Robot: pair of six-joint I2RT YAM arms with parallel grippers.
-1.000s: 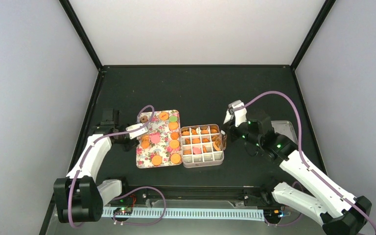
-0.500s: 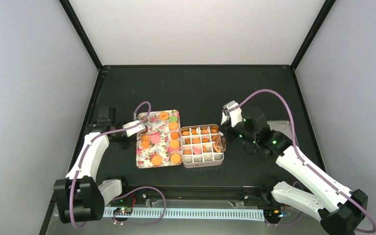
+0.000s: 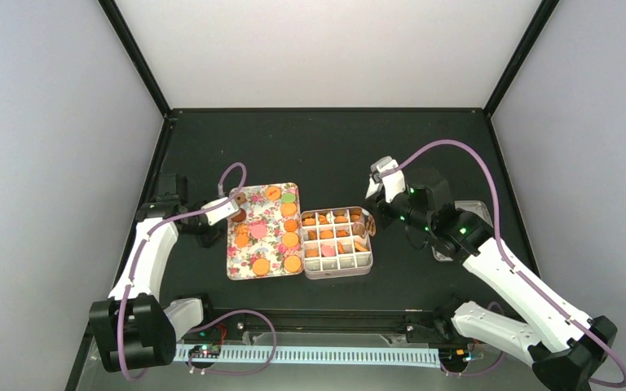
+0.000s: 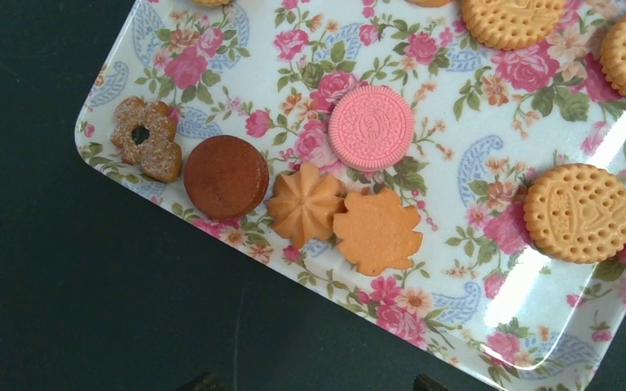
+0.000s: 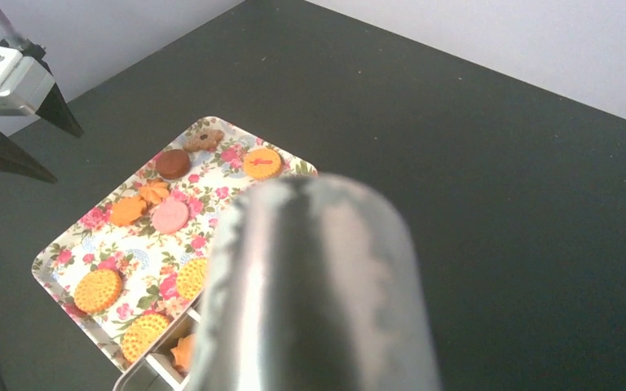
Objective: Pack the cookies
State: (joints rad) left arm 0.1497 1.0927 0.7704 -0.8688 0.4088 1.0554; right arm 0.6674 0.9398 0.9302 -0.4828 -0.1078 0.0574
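Observation:
The cookies lie on a flower-patterned tray (image 3: 271, 230) and in a white compartment box (image 3: 370, 261) to its right. In the left wrist view a pink cookie (image 4: 371, 127), a brown one (image 4: 226, 176), two orange ones (image 4: 304, 204) and golden ones (image 4: 579, 213) lie on the tray (image 4: 489, 269). My left gripper (image 3: 212, 218) hangs open over the dark table just off the tray's left edge, its fingertips (image 4: 204, 381) wide apart with nothing between them. My right gripper (image 3: 377, 204) is shut on metal tongs (image 5: 318, 285), whose tips (image 3: 367, 225) hang at the box's right end.
A silvery lid-like piece (image 3: 471, 213) lies on the table under the right arm. The tongs fill the lower middle of the right wrist view, hiding most of the box (image 5: 151, 366). Black frame rails border the dark table.
My left gripper has risen slightly by the tray's left edge. The right gripper with the tongs has shifted slightly toward the back along the box's right end.

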